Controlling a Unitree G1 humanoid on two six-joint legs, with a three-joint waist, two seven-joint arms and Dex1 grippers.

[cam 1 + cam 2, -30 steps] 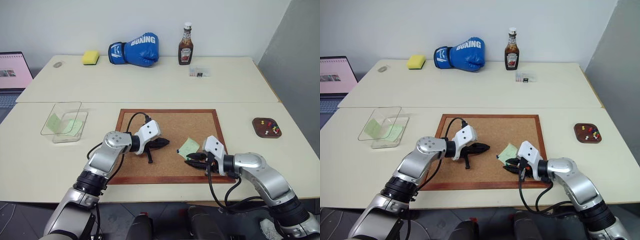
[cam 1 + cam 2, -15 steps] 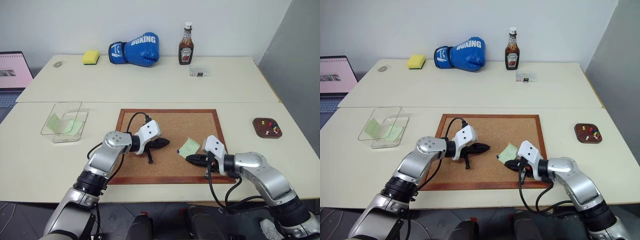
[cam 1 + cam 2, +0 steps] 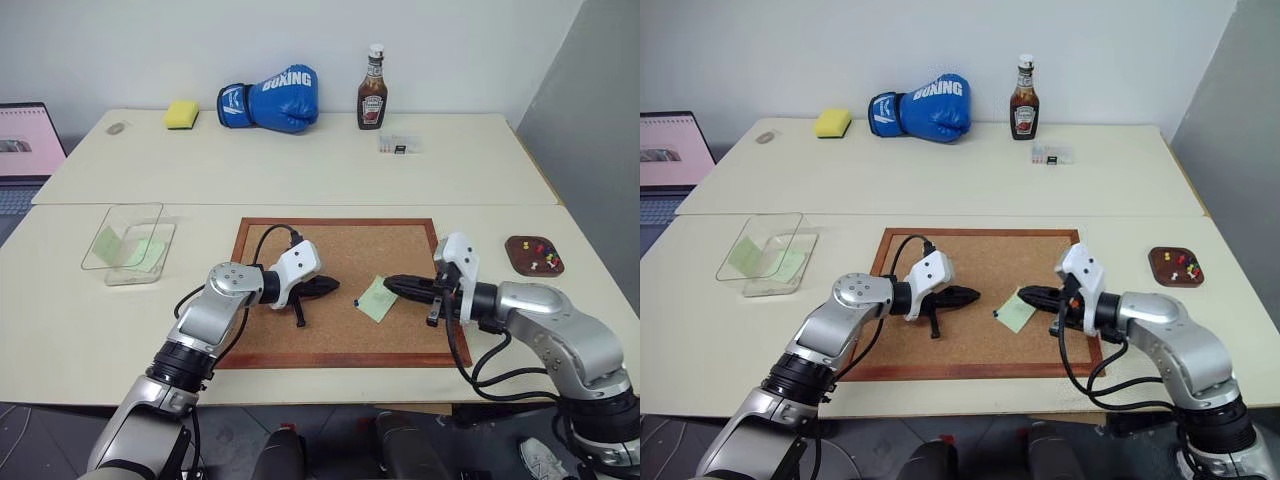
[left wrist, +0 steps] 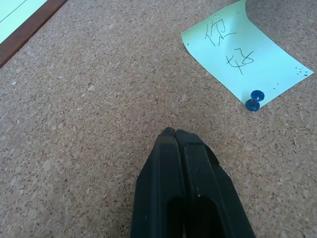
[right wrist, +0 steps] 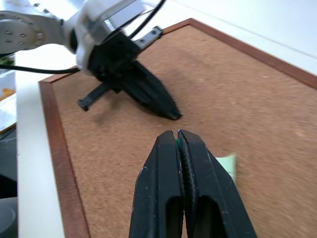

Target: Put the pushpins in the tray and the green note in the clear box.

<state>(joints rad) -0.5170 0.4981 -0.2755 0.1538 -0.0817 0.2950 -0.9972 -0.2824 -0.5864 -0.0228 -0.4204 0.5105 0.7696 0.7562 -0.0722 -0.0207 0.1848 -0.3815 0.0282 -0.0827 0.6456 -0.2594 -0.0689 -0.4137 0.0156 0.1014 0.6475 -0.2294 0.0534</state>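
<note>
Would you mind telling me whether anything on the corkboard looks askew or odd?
The green note lies askew on the corkboard, held by a single blue pushpin at one corner; the neighbouring corner shows only empty pinholes. Nothing else stands out.

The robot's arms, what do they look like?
Both arms are shiny silver metal with rounded joints. Each wrist has a white block and looping black cables. The left end effector and the right end effector are two slim black fingers that taper to a point.
</note>
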